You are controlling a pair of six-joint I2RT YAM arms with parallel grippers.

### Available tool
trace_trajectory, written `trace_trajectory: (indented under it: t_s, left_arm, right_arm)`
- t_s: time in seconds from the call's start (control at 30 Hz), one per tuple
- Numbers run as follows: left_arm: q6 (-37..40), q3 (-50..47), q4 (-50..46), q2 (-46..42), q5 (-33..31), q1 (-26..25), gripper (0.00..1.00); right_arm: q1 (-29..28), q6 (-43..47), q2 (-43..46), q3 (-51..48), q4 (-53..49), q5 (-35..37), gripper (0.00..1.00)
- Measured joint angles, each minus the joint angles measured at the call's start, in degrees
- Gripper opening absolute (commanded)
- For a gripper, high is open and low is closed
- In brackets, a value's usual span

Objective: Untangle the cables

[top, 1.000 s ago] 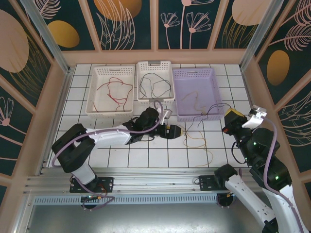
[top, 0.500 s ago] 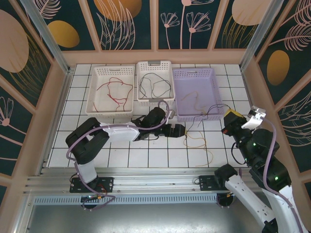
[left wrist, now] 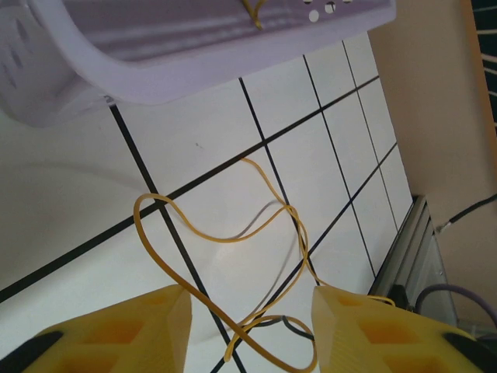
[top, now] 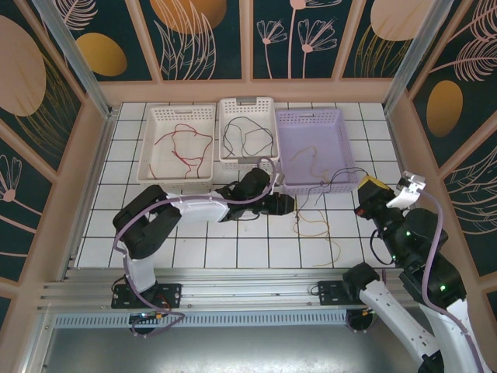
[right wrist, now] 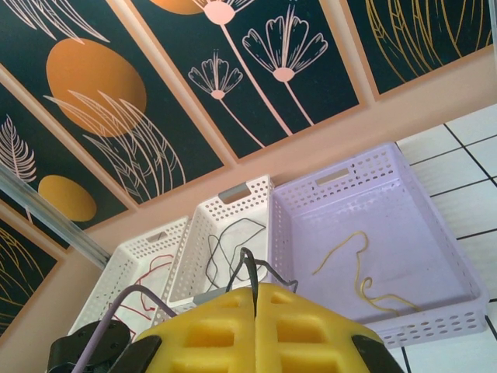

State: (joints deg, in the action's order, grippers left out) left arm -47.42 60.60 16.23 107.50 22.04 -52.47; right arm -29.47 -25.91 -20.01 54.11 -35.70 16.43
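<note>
The left claw (left wrist: 248,334) is hanging low over the tiled table (left wrist: 334,148), and its 2 yellow fingers are standing apart, gripping nothing. A yellow cable (left wrist: 203,234) is looping on the tiles right in front of that claw, and 1 strand of it is running back through the gap between the fingers, crossing itself there without being pinched. Just ahead of the claw and a little to one side, the purple basket (left wrist: 155,78) is showing its outer wall.

Over to the right claw (right wrist: 255,311): its pads are pressing flat together, and a black cable (right wrist: 245,260) is arching up out of the seam at their tips, so it is gripping that cable. Beyond this claw, a tan cable (right wrist: 353,256) is lying inside the purple basket. Further left of the claw, 2 white baskets are sitting side by side, the nearer one (right wrist: 233,190) holding a dark cable (right wrist: 225,245), the farther one (right wrist: 132,260) holding a red cable (right wrist: 151,272).
</note>
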Motion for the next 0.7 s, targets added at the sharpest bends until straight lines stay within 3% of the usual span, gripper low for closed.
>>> trace_trajectory:
  t_s: [0.17, 0.47, 0.7]
  left_arm:
    - [0.13, 0.0, -0.17, 0.39, 0.02, 0.0, 0.32]
    - [0.68, 0.0, -0.24, 0.46, 0.0, 0.0, 0.0]
    - [2.43, -0.33, -3.04, -0.44, -2.67, 0.0, 0.0]
  right_arm:
    - [0.0, 0.02, 0.11, -0.17, 0.0, 0.0, 0.0]
    - [0.0, 0.0, 0.15, -0.17, 0.02, 0.0, 0.0]
    - [0.0, -0.02, 0.17, -0.17, -0.11, 0.74, 0.0]
